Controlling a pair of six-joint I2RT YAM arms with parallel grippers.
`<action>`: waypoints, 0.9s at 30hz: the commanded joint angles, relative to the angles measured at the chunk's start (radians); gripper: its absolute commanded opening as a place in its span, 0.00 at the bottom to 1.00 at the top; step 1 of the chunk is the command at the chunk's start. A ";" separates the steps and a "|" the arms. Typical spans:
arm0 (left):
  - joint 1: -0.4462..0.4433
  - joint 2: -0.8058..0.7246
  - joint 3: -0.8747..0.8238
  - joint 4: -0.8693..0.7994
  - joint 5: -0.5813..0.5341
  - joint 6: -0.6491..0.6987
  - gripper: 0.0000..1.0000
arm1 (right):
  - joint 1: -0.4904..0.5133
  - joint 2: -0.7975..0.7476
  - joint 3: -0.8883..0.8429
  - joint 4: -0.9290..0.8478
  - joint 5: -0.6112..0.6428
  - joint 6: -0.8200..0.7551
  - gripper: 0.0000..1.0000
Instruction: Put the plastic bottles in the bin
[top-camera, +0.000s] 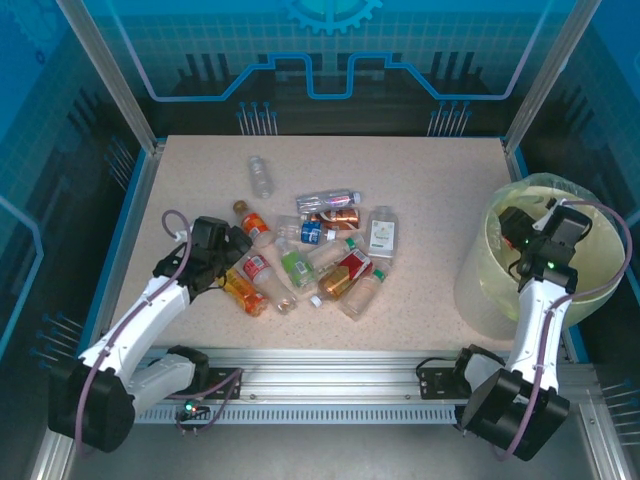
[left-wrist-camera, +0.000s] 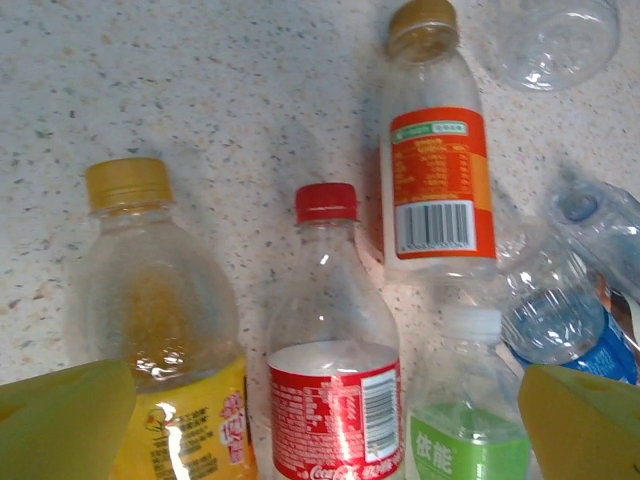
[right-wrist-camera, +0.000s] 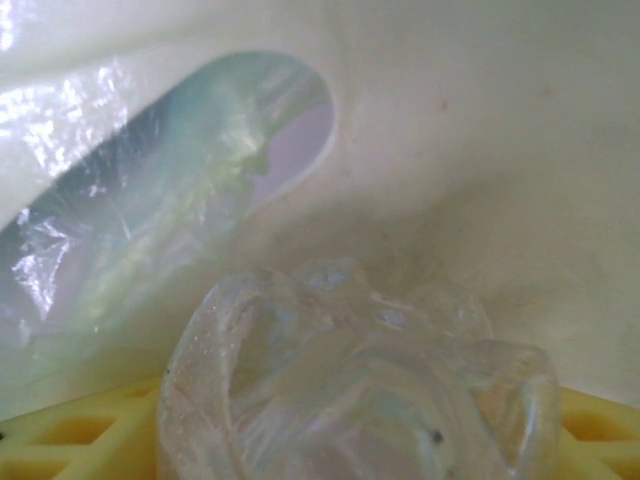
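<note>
Several plastic bottles (top-camera: 310, 255) lie in a heap mid-table. My left gripper (top-camera: 235, 255) hangs open just above the heap's left side. In the left wrist view its yellow fingers (left-wrist-camera: 60, 420) straddle a red-labelled bottle (left-wrist-camera: 335, 400). A yellow-labelled bottle (left-wrist-camera: 165, 330) lies to the left of that one and a green-labelled bottle (left-wrist-camera: 465, 440) to its right. An orange-labelled bottle (left-wrist-camera: 435, 180) lies beyond. My right gripper (top-camera: 515, 235) reaches down inside the bin (top-camera: 480, 290). A clear crushed bottle (right-wrist-camera: 360, 390) sits between its fingers, base toward the camera, over the bin's pale wall (right-wrist-camera: 480, 150).
One clear bottle (top-camera: 260, 175) lies apart at the back of the table. A thin translucent bag (right-wrist-camera: 150, 220) lines the bin. The bin stands at the table's right edge, beside the blue frame rail (top-camera: 520, 165). A metal rail (top-camera: 330, 375) runs along the near edge.
</note>
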 joint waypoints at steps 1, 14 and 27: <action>0.026 0.005 -0.033 -0.042 -0.004 -0.043 0.99 | 0.009 -0.028 -0.007 -0.054 0.037 -0.020 0.76; 0.097 0.060 -0.078 -0.071 -0.038 -0.130 0.99 | 0.009 -0.137 0.090 -0.202 0.194 -0.047 0.95; 0.175 0.244 -0.104 0.127 0.135 -0.090 0.93 | 0.079 -0.309 0.231 -0.234 0.060 -0.056 1.00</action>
